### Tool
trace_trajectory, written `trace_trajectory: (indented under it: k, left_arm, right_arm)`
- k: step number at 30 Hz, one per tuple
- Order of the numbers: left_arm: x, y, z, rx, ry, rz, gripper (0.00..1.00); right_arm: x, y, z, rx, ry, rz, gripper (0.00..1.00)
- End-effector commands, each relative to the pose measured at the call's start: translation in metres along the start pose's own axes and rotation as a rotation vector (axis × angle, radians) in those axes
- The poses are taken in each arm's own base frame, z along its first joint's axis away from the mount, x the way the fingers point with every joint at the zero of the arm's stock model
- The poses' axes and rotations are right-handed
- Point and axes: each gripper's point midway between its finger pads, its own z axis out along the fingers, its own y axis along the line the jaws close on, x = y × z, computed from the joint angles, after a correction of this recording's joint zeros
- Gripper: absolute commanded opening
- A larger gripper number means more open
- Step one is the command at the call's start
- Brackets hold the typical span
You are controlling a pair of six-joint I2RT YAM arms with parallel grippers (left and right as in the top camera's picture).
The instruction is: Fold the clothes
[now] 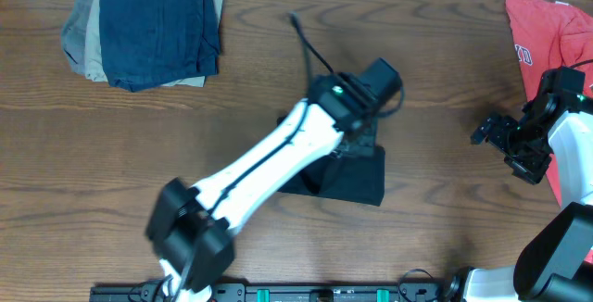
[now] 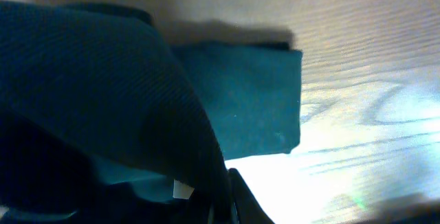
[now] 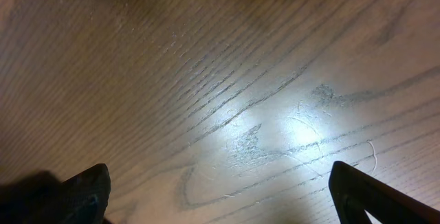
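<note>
Pinching a lifted fold of the black T-shirt (image 2: 103, 93), the left claw (image 2: 232, 198) is holding its fingers pressed together, and the thin cloth is draping over them so near the wrist camera that little of the tips is showing. Below that raised fold, the rest of the shirt is lying flat as a dark, straight-edged rectangle on the wooden table (image 1: 93, 172), near the middle and toward the front edge, partly under the white left arm (image 1: 269, 158) that is reaching diagonally across it. A black cable (image 1: 310, 47) is trailing from the arm's wrist toward the back of the table. Off to the right, the right claw (image 3: 220, 196) is hanging with its fingers spread wide over the wood, gripping nothing and sitting well apart from the shirt. A red T-shirt (image 1: 547, 29) is lying at the far right corner beside that arm, and a stack of folded garments (image 1: 153, 24), dark blue on top, is resting at the far left corner.
</note>
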Motion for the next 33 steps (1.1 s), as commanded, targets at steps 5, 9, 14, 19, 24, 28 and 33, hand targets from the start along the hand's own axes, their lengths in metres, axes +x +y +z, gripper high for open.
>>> trace_trajectory:
  k: [5, 9, 14, 19, 24, 28, 33]
  left_arm:
    - [0.023, -0.031, 0.058, 0.009, 0.112, 0.027, 0.06]
    - [0.027, -0.048, 0.079, 0.037, 0.122, 0.046, 0.06]
    - [0.024, -0.063, 0.087, 0.065, 0.093, 0.051, 0.17]
    - [0.021, -0.065, 0.087, 0.075, 0.082, 0.052, 0.29]
    - [0.027, -0.061, 0.07, 0.067, 0.109, 0.095, 0.29]
    - [0.026, -0.064, 0.034, 0.097, 0.085, 0.117, 0.29]
    - [0.028, -0.078, -0.033, 0.252, 0.014, 0.162, 0.34]
  right_arm:
    - [-0.003, -0.001, -0.004, -0.002, -0.016, 0.015, 0.99]
    - [-0.004, -0.001, -0.004, -0.002, -0.016, 0.015, 0.99]
    - [-0.004, -0.001, -0.004, -0.002, -0.016, 0.015, 0.99]
    - [-0.004, -0.001, -0.004, -0.002, -0.016, 0.014, 0.99]
    - [-0.003, -0.001, -0.004, -0.001, -0.016, 0.015, 0.99]
    - [-0.003, -0.001, -0.004, -0.001, -0.016, 0.015, 0.99]
    - [-0.004, -0.001, -0.004, -0.002, -0.016, 0.015, 0.99]
